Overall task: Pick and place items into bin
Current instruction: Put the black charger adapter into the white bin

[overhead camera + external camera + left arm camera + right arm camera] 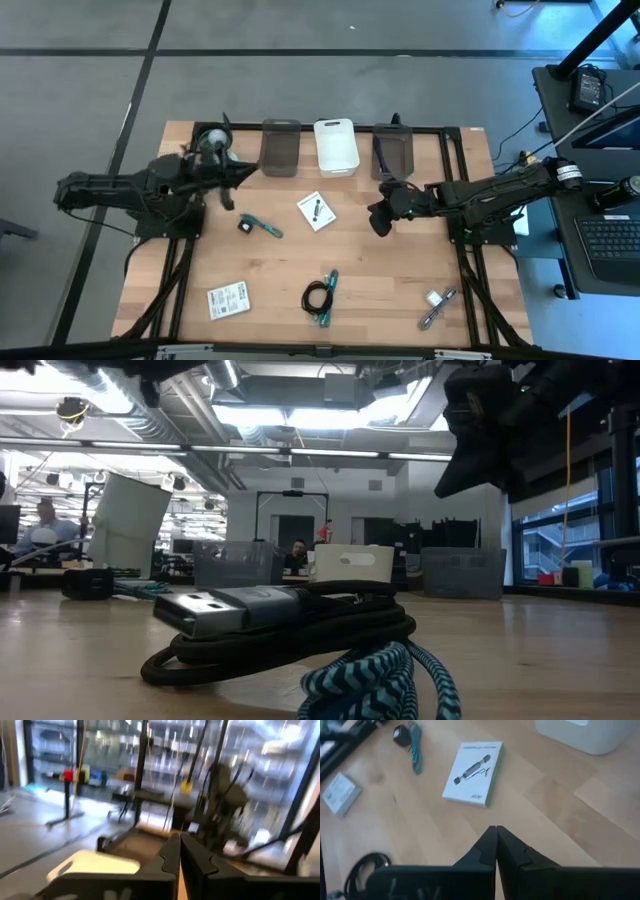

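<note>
My left gripper (238,178) is shut with nothing in it, raised near the far left of the table beside a white cup (212,143). My right gripper (380,226) is shut with nothing in it too, and hangs above bare wood right of centre, slanting down (496,827). On the table lie a white printed box (316,210), a small black cube (245,226) next to a bundled teal cable (266,228), a white packet (228,299), a black coiled cable (318,296) with a teal braided cord (380,680), and a silver metal piece (438,303). A white bin (336,147) stands at the far edge.
Two grey bins (280,147) (393,150) flank the white one along the far edge. A black frame (455,170) borders the wooden top. Bare wood lies between the box and the silver piece. People and desks show in the room behind.
</note>
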`<state>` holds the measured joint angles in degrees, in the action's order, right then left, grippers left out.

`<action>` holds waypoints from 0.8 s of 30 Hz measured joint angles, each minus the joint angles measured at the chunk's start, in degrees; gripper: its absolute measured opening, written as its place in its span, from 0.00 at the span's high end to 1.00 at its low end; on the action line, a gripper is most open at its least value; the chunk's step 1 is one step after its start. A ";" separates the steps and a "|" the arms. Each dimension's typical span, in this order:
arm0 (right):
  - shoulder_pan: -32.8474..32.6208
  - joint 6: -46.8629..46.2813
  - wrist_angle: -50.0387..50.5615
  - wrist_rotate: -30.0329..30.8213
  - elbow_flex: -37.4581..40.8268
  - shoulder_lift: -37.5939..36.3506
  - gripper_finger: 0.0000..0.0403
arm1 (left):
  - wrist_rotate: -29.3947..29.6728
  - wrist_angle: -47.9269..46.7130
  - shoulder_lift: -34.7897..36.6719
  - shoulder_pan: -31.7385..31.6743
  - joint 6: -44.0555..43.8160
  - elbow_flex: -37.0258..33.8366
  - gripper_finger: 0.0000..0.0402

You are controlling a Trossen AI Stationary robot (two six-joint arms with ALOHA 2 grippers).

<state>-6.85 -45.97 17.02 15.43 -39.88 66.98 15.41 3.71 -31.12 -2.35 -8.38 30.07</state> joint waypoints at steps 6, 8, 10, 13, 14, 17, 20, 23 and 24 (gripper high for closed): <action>0.00 4.38 0.31 -2.99 -0.02 0.00 0.98 | 3.09 -14.86 -13.74 0.00 0.23 14.51 0.88; -0.02 4.59 1.12 -3.49 -0.02 0.00 0.98 | 3.07 -19.31 -17.92 0.05 -0.45 18.96 0.82; -0.07 4.52 2.29 -3.58 -0.02 0.00 0.98 | 2.98 -24.27 -21.51 0.07 -4.71 22.66 0.77; -0.22 4.51 3.59 -3.65 -0.04 0.01 0.98 | 2.98 -31.73 -26.12 0.07 -17.03 27.18 0.68; -0.22 4.50 4.07 -3.78 -0.04 0.02 0.98 | 2.95 -34.78 -27.46 0.07 -21.65 28.35 0.66; -0.22 4.60 5.86 -5.05 -0.04 0.04 0.98 | 0.16 -41.68 -30.40 0.07 -32.34 29.85 0.61; -0.22 4.67 7.87 -5.18 -0.04 0.04 0.98 | -0.09 -45.12 -32.29 0.48 -37.30 29.74 0.60; -0.22 4.64 9.98 -5.35 -0.04 0.04 0.98 | -0.08 -51.14 -34.18 1.08 -45.39 29.69 0.60; -0.22 4.59 10.58 -5.76 -0.04 0.04 0.98 | -0.13 -53.51 -34.77 1.16 -47.76 29.69 0.60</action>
<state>-7.07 -41.39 27.60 9.67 -39.92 67.02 15.29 -49.81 -65.90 -1.19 -56.14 59.77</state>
